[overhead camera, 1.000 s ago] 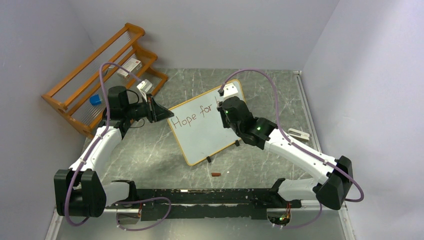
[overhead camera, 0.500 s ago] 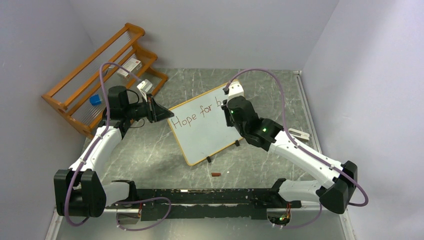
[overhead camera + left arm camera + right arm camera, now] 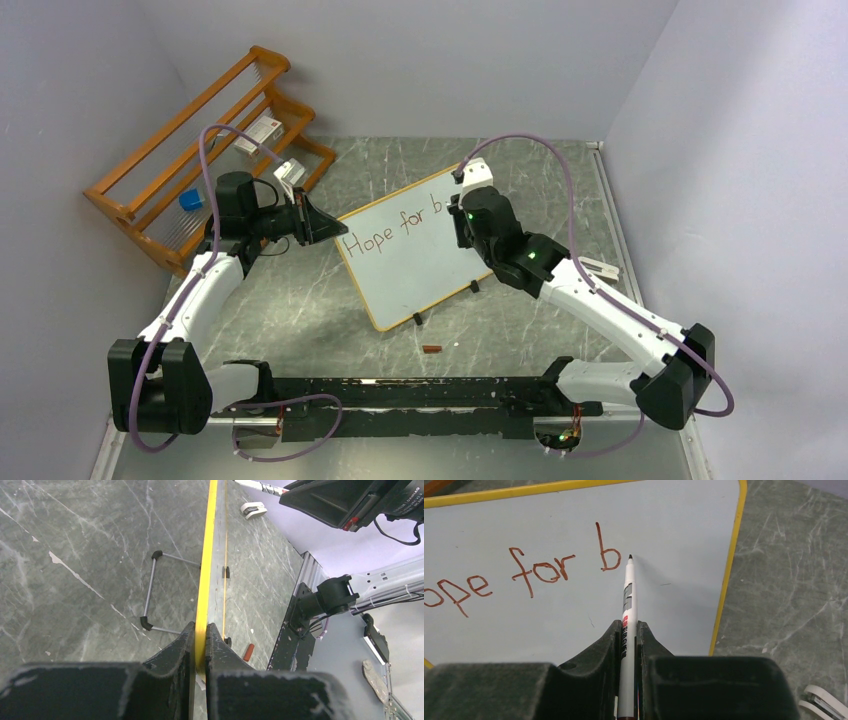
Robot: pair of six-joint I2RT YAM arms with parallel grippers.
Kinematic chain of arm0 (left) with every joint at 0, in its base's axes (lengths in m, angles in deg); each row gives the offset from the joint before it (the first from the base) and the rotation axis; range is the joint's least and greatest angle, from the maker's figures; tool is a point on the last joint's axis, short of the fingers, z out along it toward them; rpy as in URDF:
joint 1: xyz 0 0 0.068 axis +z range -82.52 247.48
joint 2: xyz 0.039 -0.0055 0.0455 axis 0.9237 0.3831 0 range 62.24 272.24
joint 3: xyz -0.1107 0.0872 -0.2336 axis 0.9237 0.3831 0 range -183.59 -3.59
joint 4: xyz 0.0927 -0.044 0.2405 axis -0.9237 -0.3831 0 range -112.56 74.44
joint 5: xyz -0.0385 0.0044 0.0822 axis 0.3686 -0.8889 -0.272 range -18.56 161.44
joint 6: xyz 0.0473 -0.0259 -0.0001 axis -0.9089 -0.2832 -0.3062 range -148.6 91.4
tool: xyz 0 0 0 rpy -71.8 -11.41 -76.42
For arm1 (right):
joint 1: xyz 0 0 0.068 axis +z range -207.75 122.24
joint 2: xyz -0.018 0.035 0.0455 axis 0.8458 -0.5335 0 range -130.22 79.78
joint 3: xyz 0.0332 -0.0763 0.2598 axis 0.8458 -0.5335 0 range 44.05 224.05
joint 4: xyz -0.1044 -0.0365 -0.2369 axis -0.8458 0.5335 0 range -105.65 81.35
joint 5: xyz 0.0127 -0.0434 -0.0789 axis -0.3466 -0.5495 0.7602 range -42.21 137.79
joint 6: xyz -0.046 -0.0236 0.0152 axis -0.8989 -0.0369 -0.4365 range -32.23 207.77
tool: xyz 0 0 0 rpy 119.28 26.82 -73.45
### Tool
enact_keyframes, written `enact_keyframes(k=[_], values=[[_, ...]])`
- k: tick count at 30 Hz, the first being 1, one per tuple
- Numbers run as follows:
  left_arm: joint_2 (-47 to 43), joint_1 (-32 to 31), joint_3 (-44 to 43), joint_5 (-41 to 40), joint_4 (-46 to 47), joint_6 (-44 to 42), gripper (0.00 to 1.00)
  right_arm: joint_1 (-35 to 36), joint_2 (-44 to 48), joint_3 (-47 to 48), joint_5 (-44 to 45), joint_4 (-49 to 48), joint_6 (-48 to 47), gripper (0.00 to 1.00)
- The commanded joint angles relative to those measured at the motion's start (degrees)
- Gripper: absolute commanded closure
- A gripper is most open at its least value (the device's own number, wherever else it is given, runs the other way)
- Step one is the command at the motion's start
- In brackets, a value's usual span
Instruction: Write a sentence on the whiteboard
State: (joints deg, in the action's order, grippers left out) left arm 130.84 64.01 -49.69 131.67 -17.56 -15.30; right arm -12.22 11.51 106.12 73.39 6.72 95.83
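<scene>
Broadly, the grey marbled table (image 3: 300, 320) carries the whiteboard (image 3: 405, 275) near its middle, turned askew so that its long edges run slantwise toward the table's far right corner. An orange wooden rack (image 3: 190, 150) fills the far left corner of the table. The left gripper (image 3: 200, 632) is at the board's far left corner, its two fingers closed tight on the thin yellow rim, which the left wrist view shows edge-on with a wire foot behind it. The right gripper (image 3: 628, 627) hovers over the board's far right part, jaws pinched on a white marker (image 3: 628, 600) that points toward the far edge of the board. The sentence (image 3: 539, 572) runs along the far long edge in reddish-brown strokes and so far reads "Hope for b". The marker's tip sits just right of the "b", close beside it; whether it touches the surface I cannot tell. A small white object (image 3: 597, 266) lies toward the table's right edge, and a tiny reddish-brown piece (image 3: 432, 348) lies on the table just off the board's near edge.
</scene>
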Motion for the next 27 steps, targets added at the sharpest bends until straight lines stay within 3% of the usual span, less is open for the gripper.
enact_keyframes(k=[1, 27], values=[[2.1, -0.9, 1.3, -3.4, -4.8, -3.8, 0.95, -0.4, -0.3, -0.5, -1.4, -2.0, -0.8, 1.00], [2.5, -0.9, 1.0, -3.4, -5.0, -3.9, 0.95, -1.4, -0.9, -0.7, -1.4, -1.5, -1.0, 1.00]])
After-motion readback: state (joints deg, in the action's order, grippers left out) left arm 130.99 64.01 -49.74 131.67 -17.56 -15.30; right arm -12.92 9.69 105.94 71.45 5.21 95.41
